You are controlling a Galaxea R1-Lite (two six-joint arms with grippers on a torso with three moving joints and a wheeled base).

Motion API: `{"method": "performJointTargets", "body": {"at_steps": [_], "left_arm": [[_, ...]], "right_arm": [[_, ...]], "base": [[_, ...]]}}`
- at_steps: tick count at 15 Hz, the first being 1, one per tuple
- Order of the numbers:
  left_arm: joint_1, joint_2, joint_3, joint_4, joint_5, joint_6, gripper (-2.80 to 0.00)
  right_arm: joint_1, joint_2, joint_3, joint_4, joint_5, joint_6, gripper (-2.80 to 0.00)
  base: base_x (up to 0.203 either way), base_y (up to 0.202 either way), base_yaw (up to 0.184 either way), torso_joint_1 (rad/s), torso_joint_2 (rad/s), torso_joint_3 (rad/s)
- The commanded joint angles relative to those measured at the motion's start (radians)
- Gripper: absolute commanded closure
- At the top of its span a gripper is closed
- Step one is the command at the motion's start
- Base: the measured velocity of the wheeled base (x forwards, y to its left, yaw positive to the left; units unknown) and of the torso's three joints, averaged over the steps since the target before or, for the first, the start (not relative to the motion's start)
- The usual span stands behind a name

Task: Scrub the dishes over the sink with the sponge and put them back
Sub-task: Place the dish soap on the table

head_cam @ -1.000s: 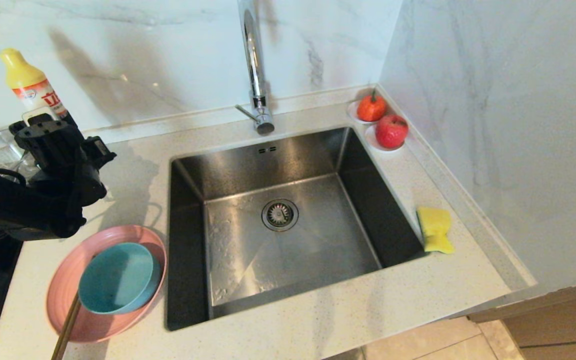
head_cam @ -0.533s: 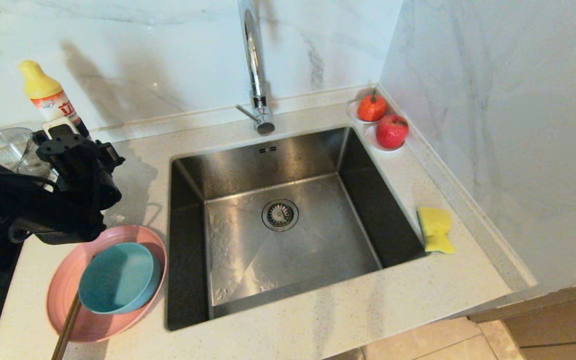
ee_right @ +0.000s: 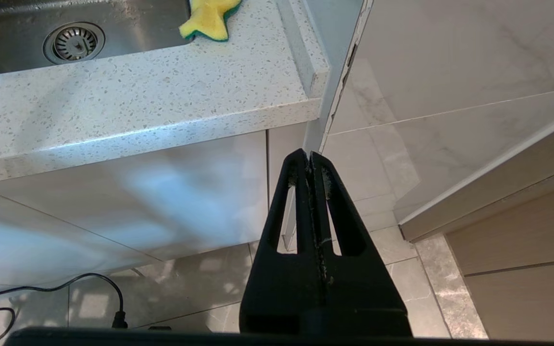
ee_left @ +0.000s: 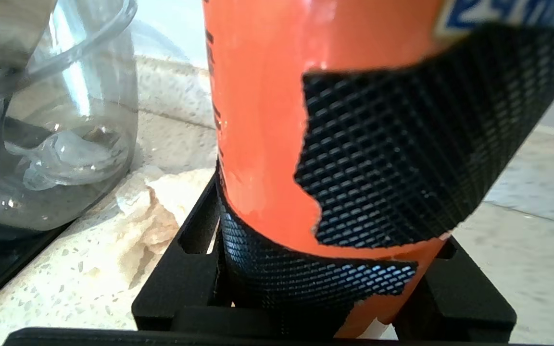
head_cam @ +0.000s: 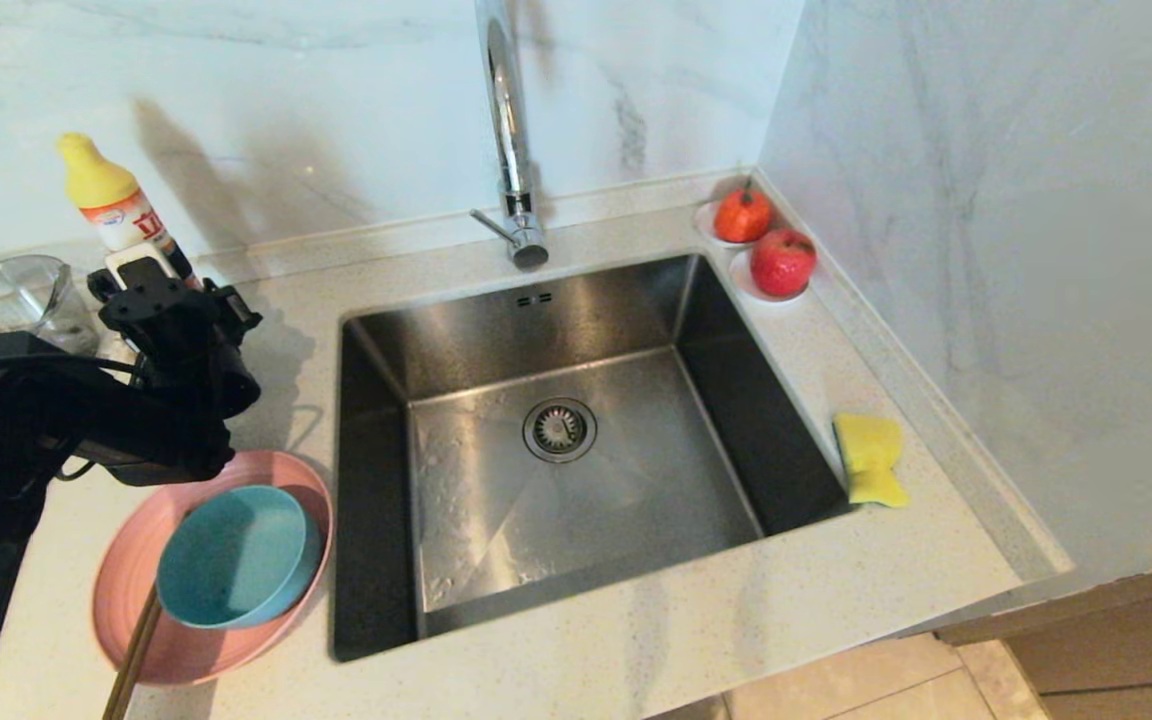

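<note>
The teal bowl (head_cam: 231, 555) sits inside the pink plate (head_cam: 226, 650) on the counter left of the sink (head_cam: 636, 480). The yellow sponge (head_cam: 871, 458) lies on the counter right of the sink, and the right wrist view shows the sponge (ee_right: 208, 19) too. My left gripper (head_cam: 151, 290) is behind the plate, shut on an orange detergent bottle (head_cam: 111, 200) with a yellow cap. The bottle (ee_left: 258, 120) fills the left gripper (ee_left: 325, 250), and its base is hidden. My right gripper (ee_right: 310, 156) hangs shut out past the counter's front edge.
A clear glass bowl (head_cam: 6, 295) stands at the far left beside the bottle. The chrome tap (head_cam: 508, 120) rises behind the sink. Two red fruits (head_cam: 782, 261) sit in the back right corner. A wooden stick (head_cam: 131, 650) leans on the plate. A wall bounds the right side.
My left arm has carried the detergent bottle rightward and lower, nearer the counter behind the plate. The dishes, the sponge and the right arm have not moved.
</note>
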State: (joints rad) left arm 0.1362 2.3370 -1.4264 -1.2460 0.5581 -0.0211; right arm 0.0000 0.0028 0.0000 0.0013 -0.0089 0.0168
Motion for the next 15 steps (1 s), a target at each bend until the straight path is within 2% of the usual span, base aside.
{"method": "performJointTargets", "body": {"at_steps": [1,11,12,13,15], "left_arm": [[0.002,0.026,-0.016,-0.007,0.003,-0.003,0.0],[0.02,0.065,-0.08,-0.012,0.002,-0.019,0.0],[0.022,0.073,-0.08,-0.009,0.002,-0.025,-0.74],[0.022,0.076,-0.081,-0.008,0.001,-0.03,-2.8],[0.026,0.076,-0.08,-0.006,0.0,-0.037,-2.8]], "right_arm": [[0.0,0.0,0.0,0.0,0.0,0.0,0.0],[0.0,0.0,0.0,0.0,0.0,0.0,0.0],[0.0,0.0,0.0,0.0,0.0,0.0,0.0],[0.0,0.0,0.0,0.0,0.0,0.0,0.0],[0.0,0.0,0.0,0.0,0.0,0.0,0.0]], "base": [[0.0,0.0,0.0,0.0,0.0,0.0],[0.0,0.0,0.0,0.0,0.0,0.0],[0.0,0.0,0.0,0.0,0.0,0.0],[0.0,0.0,0.0,0.0,0.0,0.0],[0.0,0.0,0.0,0.0,0.0,0.0]]}}
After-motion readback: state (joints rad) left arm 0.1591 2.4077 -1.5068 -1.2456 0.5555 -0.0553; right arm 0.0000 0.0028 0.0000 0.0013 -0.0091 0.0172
